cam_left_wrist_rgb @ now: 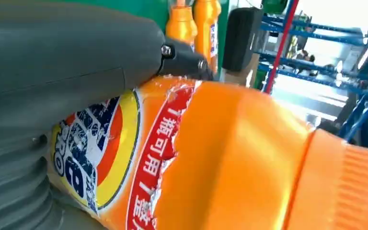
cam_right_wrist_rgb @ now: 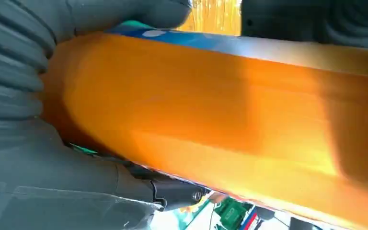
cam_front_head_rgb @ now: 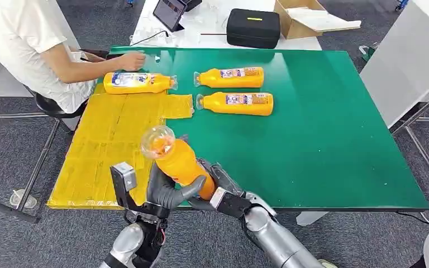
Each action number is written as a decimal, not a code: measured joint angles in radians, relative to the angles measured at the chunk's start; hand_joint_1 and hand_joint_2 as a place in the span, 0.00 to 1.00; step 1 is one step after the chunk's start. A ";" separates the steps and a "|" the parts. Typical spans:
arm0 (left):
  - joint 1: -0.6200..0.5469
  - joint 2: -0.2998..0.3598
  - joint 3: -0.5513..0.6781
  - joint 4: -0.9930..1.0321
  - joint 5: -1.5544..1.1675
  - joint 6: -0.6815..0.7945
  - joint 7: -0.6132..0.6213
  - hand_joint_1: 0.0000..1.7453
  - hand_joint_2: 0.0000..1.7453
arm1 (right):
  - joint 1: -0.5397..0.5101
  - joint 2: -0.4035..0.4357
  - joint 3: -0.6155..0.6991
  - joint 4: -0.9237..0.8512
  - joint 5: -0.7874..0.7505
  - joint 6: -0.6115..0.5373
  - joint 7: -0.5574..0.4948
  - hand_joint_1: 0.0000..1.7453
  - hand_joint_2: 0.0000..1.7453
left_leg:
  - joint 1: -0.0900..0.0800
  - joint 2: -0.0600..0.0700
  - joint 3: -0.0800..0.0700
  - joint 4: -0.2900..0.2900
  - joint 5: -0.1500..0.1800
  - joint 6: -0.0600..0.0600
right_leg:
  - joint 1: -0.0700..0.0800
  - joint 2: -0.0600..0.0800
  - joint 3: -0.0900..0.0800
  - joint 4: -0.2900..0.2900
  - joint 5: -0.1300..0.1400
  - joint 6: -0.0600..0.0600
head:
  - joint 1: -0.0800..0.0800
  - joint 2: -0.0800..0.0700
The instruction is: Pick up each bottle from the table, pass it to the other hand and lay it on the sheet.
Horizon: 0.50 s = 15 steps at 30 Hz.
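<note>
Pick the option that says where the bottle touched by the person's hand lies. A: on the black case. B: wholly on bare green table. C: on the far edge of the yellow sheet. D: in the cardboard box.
C: the orange bottle under the person's hand lies on its side on the far edge of the yellow sheet.

One bottle [cam_front_head_rgb: 138,82] on sheet [cam_front_head_rgb: 109,151]

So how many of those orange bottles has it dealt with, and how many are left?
One bottle already lies at the far edge of the yellow sheet, by a seated person's hand. A second bottle is mid-handover: both the left hand and right hand grip it. Two bottles wait on the green table.
</note>
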 measured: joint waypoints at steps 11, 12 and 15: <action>0.014 -0.001 0.050 -0.056 0.082 0.123 0.013 1.00 1.00 | 0.028 0.026 -0.002 0.008 0.046 -0.199 0.023 0.00 0.00 | 0.000 0.000 0.000 0.000 0.000 0.000 | 0.000 0.000 -0.001 0.000 0.000 0.000 | 0.000 0.000; 0.016 -0.001 0.061 -0.066 0.083 0.164 0.012 1.00 1.00 | 0.040 0.031 -0.004 0.004 0.056 -0.267 0.022 0.00 0.00 | 0.000 0.000 0.000 0.000 0.000 0.000 | 0.000 0.000 -0.001 0.000 0.000 0.000 | 0.000 0.000; 0.027 0.000 0.113 -0.101 0.021 0.356 0.006 1.00 1.00 | 0.110 0.034 -0.030 -0.047 0.085 -0.503 0.003 0.00 0.00 | 0.000 -0.001 -0.001 0.000 0.000 0.000 | 0.000 0.000 -0.001 0.000 -0.002 0.002 | 0.000 0.000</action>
